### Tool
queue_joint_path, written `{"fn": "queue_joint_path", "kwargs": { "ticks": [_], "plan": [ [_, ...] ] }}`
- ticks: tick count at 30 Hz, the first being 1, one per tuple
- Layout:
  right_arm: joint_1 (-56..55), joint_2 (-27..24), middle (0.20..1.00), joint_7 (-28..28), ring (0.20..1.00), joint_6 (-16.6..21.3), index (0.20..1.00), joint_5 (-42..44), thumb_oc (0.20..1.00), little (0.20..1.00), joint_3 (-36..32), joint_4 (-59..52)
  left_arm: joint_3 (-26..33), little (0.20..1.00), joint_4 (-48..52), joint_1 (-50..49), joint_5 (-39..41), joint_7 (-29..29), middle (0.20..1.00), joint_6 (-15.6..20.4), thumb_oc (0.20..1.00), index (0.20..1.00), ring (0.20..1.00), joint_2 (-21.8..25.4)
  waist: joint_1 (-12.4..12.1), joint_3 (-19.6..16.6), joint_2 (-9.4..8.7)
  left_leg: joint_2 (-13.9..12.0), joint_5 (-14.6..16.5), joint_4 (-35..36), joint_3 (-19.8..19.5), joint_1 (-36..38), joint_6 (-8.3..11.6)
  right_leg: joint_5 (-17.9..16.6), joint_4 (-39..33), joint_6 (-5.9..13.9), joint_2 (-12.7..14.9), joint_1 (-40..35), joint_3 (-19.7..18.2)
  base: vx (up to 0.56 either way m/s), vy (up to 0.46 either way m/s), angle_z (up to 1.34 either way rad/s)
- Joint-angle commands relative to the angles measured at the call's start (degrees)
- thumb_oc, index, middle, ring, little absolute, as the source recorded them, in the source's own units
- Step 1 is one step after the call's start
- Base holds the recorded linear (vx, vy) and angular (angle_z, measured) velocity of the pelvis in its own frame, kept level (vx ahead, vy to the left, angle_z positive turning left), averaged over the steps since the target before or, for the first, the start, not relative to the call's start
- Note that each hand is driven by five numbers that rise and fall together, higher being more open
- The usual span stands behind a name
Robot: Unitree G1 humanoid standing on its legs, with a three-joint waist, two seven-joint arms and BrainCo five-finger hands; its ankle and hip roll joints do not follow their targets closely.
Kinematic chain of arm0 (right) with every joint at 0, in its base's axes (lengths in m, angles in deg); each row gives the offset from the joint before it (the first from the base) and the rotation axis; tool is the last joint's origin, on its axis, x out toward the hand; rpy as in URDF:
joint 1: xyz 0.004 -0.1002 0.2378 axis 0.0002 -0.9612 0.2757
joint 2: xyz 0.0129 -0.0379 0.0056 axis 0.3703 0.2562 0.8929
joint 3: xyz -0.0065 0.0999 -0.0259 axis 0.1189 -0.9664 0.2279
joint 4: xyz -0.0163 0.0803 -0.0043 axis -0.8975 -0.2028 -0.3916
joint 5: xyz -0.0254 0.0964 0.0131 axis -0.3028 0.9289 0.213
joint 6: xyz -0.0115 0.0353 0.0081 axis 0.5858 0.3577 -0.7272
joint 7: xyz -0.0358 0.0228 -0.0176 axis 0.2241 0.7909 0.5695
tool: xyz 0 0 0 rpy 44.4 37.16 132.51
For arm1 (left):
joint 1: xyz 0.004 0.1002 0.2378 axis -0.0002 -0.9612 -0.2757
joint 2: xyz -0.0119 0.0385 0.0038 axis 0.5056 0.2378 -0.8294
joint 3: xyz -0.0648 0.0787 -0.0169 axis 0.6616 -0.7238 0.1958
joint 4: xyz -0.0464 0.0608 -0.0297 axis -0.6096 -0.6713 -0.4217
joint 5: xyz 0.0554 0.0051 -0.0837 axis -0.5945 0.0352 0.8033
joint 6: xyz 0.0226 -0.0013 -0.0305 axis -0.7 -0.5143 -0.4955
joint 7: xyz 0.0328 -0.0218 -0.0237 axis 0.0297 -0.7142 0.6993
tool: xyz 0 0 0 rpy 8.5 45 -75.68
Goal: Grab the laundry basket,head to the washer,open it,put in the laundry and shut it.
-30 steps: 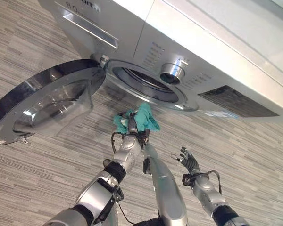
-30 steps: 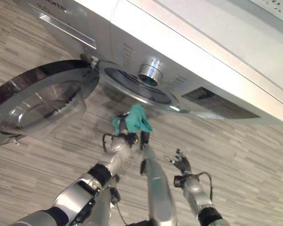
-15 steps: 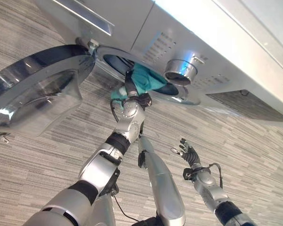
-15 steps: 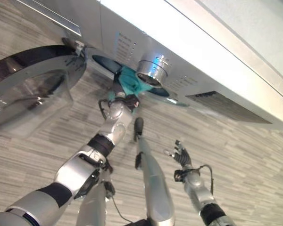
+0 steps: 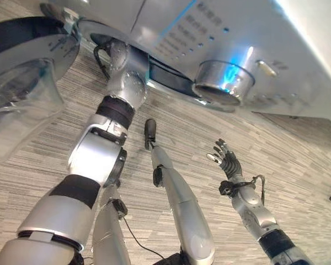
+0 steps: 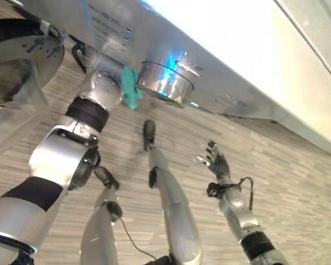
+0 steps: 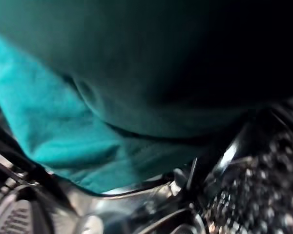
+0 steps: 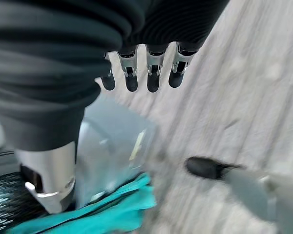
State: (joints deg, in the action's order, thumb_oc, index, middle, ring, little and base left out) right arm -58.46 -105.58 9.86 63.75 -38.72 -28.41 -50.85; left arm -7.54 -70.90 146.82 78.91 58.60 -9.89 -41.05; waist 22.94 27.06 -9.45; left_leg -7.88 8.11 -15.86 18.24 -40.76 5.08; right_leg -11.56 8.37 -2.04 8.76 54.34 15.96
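- Since the earlier frames the left arm has reached further forward: the teal cloth [image 6: 132, 93], held below the door opening a second ago and at its edge half a second ago, now lies mostly inside the washer [image 5: 171, 22].
- The head camera has also shifted nearer and lower, so the washer's front panel now looms overhead.
- Left hand: its fingers are hidden past the rim of the opening, so its grip cannot be told. The left forearm runs up from the lower left into the drum mouth.
- Teal cloth: in the left wrist view its folds [image 7: 83, 131] hang just before the camera, with the perforated metal drum [image 7: 254, 195] behind and beside them. In the right eye view a corner of it shows at the opening, just beside the left wrist.
- Washer door [image 5: 22, 72]: swung open to the left of the opening, round, with a dark rim and a clear bowl.
- Control knob [image 5: 223, 83]: silver, on the panel to the right of the opening.
- Right hand [image 5: 226, 161]: raised over the wood-grain floor [image 5: 298, 165], well apart from the washer, fingers straight and spread, holding nothing. In the right wrist view the fingertips [image 8: 153, 81] stand in a relaxed row.
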Motion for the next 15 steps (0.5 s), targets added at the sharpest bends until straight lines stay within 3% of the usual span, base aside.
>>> {"fn": "queue_joint_path", "kwargs": {
  "ticks": [1, 4, 8, 15],
  "plan": [
    [-6.75, -2.27, 1.000, 1.02, 1.000, 1.38, 1.000, 2.58, 1.000, 1.000, -3.10, 1.27, 3.75, 0.200, 2.26, 2.03, 0.76, -2.04, 0.200, 6.03, 0.200, 0.200, 0.200, 2.62, 1.92, -5.74, 2.49, -10.61, 8.40, -6.90, 1.48, 4.57, 4.41, 10.24, 12.31, 9.72, -0.91, 7.08, -1.39, 0.07, -0.089, -0.22],
    [-9.00, -3.71, 1.000, 2.07, 1.000, 1.40, 1.000, 3.14, 1.000, 1.000, -3.93, -0.82, -0.47, 0.200, 8.55, 5.95, 1.48, -2.12, 0.200, 8.71, 0.200, 0.200, 0.200, 4.04, 2.18, -5.79, 3.63, -11.76, 10.59, -11.51, 0.41, 1.08, 3.62, 12.01, 15.53, 8.97, -2.12, 10.32, -1.22, 0.06, -0.087, -0.15],
    [-10.44, -3.59, 1.000, 2.07, 1.000, 1.00, 1.000, 3.29, 1.000, 1.000, -4.89, 0.72, -3.50, 0.200, 16.52, 6.11, 0.61, -2.18, 0.200, 10.83, 0.200, 0.200, 0.200, 1.11, 1.94, -6.01, 5.22, -12.03, 11.53, -14.65, -0.63, -1.50, 2.70, 13.47, 18.21, 7.96, -2.75, 12.59, -1.80, 0.03, -0.101, 0.01],
    [-11.63, -4.57, 1.000, 2.25, 1.000, 0.54, 1.000, 0.75, 1.000, 1.000, -4.10, 5.69, -9.52, 0.200, 20.26, 3.97, -3.34, -3.64, 0.200, 9.27, 0.200, 0.200, 0.200, -4.58, 1.93, -7.83, 5.89, -11.76, 11.31, -20.06, -4.48, -4.67, 1.90, 14.40, 18.64, 5.50, -5.30, 12.55, -2.67, -0.01, -0.035, 0.05]
  ]
}}
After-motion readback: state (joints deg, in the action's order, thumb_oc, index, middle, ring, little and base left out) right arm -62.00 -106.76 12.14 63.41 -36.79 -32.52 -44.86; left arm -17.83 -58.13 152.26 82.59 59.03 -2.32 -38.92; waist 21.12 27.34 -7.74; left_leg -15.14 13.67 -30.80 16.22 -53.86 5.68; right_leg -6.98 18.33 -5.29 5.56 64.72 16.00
